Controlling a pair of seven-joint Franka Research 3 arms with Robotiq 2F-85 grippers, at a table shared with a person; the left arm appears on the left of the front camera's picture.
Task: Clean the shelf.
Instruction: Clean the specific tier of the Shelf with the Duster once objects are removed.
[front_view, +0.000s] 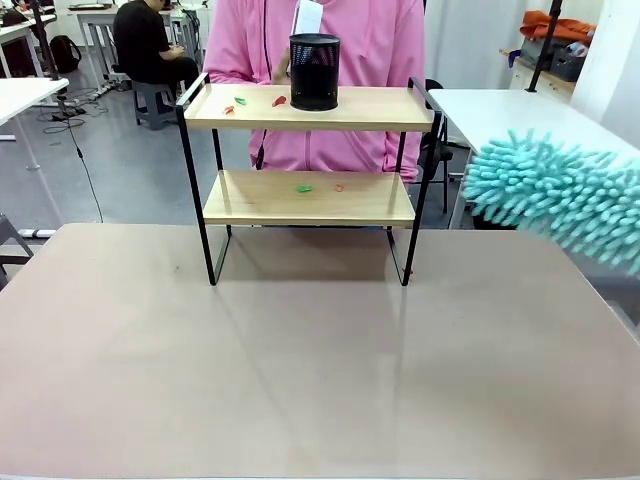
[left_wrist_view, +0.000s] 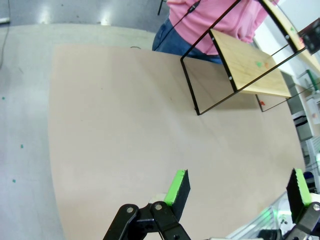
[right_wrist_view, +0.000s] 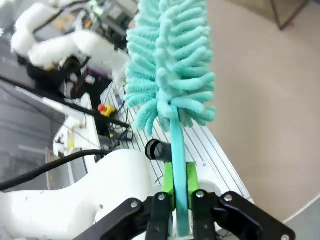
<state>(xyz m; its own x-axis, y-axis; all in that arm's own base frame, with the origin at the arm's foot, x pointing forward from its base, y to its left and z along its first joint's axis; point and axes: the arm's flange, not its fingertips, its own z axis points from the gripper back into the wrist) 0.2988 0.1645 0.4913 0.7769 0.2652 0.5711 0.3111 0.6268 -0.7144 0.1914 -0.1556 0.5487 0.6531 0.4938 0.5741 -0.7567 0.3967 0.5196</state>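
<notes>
Right pincer (right_wrist_view: 180, 172) tight on teal duster (right_wrist_view: 170, 65), left pincer (left_wrist_view: 239, 177) wide apart above tan tabletop (front_view: 300, 380), shelf (front_view: 380, 108) beyond

No writing, label, brand, number or sign can be read in any view. The shelf (front_view: 300, 108), the black mesh cup (front_view: 314, 70) on its top board and the teal duster (right_wrist_view: 170, 65) have plain surfaces. The white card (front_view: 308, 16) behind the cup is too small to tell any print.

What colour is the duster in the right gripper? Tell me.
Teal, head and handle alike; the duster shows best in the right wrist view.
</notes>
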